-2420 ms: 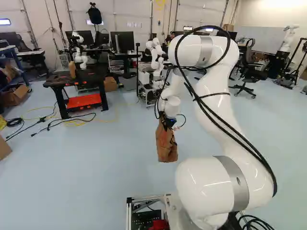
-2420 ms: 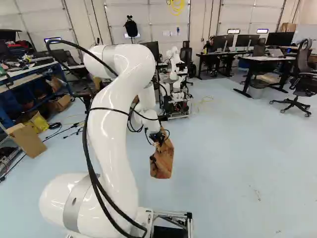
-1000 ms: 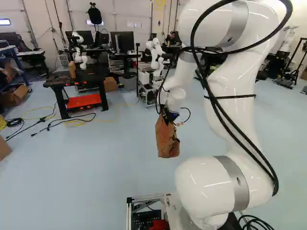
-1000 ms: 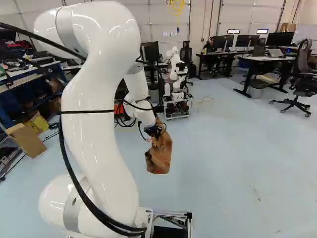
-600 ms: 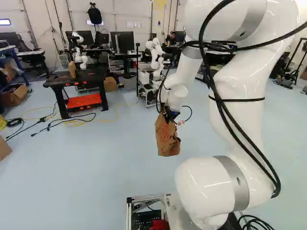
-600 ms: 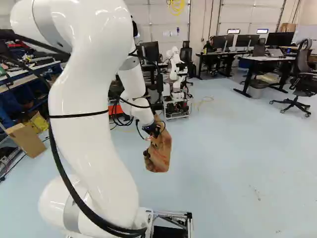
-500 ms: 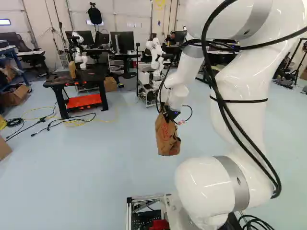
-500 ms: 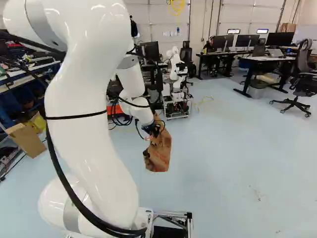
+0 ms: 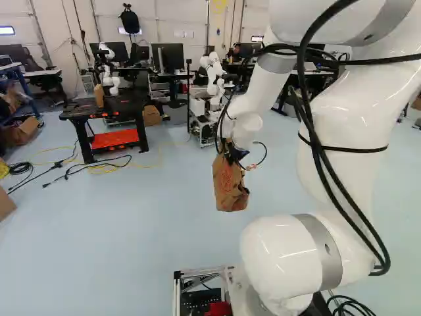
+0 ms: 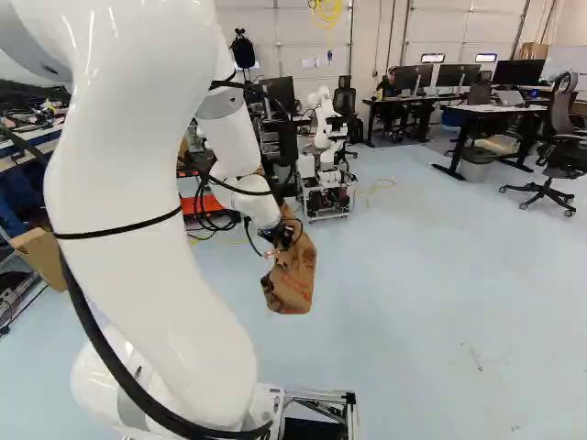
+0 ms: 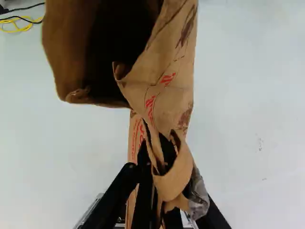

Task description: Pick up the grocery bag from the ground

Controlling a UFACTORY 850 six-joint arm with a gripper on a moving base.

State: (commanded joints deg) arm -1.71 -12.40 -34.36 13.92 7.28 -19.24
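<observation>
Our gripper (image 9: 231, 155) holds the crumpled rim of a brown paper grocery bag (image 9: 228, 187) between its two fingers; the bag hangs, mouth gaping, above the pale blue floor (image 9: 118, 243).

Black workbench (image 9: 77, 116), hanging backpack (image 9: 129, 20), office chair (image 10: 559, 117)

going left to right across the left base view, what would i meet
cardboard box → black workbench with an orange-red lower shelf → large black monitor → thin black upright post → hanging brown grocery bag → the arm's lowest joint
</observation>
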